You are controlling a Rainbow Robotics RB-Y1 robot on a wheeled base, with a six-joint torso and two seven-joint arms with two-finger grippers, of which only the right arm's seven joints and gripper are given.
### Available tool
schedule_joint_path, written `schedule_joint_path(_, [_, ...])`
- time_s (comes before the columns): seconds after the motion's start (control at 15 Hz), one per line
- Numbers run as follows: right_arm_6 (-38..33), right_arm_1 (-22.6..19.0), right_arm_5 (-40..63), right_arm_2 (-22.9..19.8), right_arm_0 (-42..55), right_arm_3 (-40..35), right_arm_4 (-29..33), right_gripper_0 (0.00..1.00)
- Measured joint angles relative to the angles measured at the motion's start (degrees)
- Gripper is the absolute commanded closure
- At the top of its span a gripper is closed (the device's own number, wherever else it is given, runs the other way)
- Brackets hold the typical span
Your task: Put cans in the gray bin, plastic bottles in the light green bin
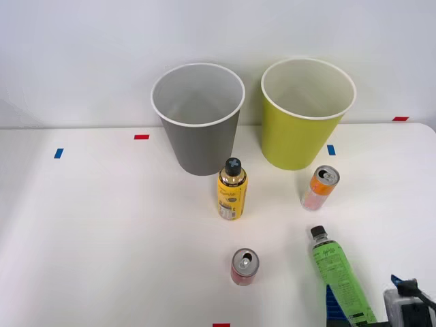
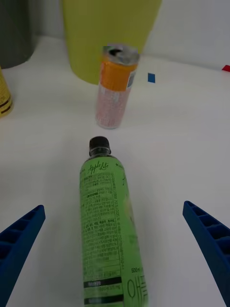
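Table [image 1: 102, 231]: white surface; carries all items.
Gray bin [image 1: 199, 133]: upright at the rear, left of the light green bin [image 1: 303, 133].
Green bottle [image 1: 338, 276]: lies on the table, black cap toward the bins, between the blue fingers [image 2: 21, 240].
Right gripper [image 2: 115, 249]: jaws spread wide, straddling the bottle without contact.
Yellow bottle [image 1: 231, 189]: upright before the gray bin.
Orange-and-pink can [image 1: 320, 188]: upright, just beyond the bottle cap.
Red can [image 1: 244, 266]: upright, nearest front edge.

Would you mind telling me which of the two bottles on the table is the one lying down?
The green-labelled bottle lies on its side between the open right gripper fingers, black cap toward the bins. The yellow bottle stands upright before the gray bin.
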Motion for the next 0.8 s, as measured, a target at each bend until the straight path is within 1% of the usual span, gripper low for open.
schedule_joint_path(0.2, [-1.24,-0.28,15.79,-0.35,-4.98,-1.11,1.47,0.00])
schedule_joint_path(0.27, [-3.01,-0.34,19.59,-0.42,-7.22,-1.27,2.42,0.00])
schedule_joint_path(0.4, [-8.05,-0.96,25.33,-0.23,-12.33,-1.42,4.61,0.00])
schedule_joint_path(0.53, [-11.74,-1.93,29.59,0.11,-16.35,-1.47,5.52,0.00])
schedule_joint_path(0.67, [-14.11,-2.45,33.90,0.29,-19.69,-1.48,5.71,0.00])
schedule_joint_path(0.8, [-14.96,-2.58,39.58,0.76,-23.82,-1.48,6.26,0.00])
